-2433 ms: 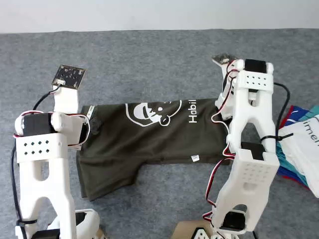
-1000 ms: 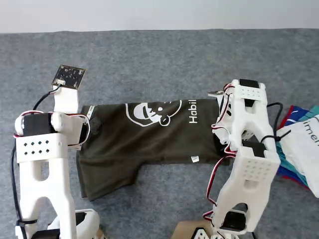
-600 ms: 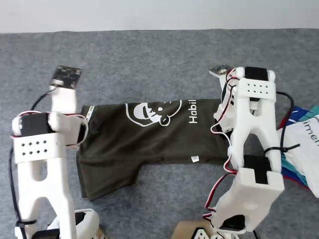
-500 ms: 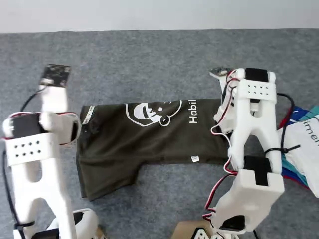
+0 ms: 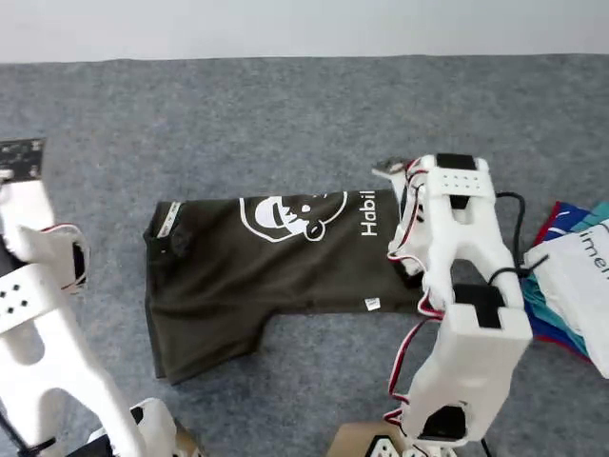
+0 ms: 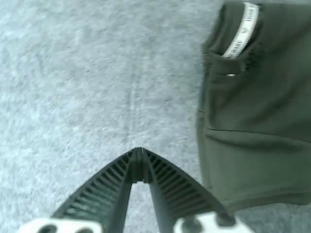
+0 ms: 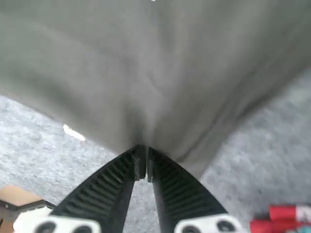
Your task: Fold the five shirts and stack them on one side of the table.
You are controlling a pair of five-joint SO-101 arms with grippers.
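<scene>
Fingers point(image 6: 108, 188) of my left gripper point(image 6: 142, 167) were pressed together on nothing, over the bare grey table point(image 6: 68, 73) just beside the collar end of the dark green shirt point(image 5: 285, 271). That shirt lay flat mid-table, partly folded. My right gripper point(image 7: 142, 160) was pinched tight on a ridge of its cloth at its right end. Other shirts point(image 5: 576, 271) were piled at the table's right edge.

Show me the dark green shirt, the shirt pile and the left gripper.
dark green shirt point(image 5: 285, 271): high view, middle of its body.
shirt pile point(image 5: 584, 276): high view, the white top shirt.
left gripper point(image 6: 140, 162): left wrist view, where its tips meet.
</scene>
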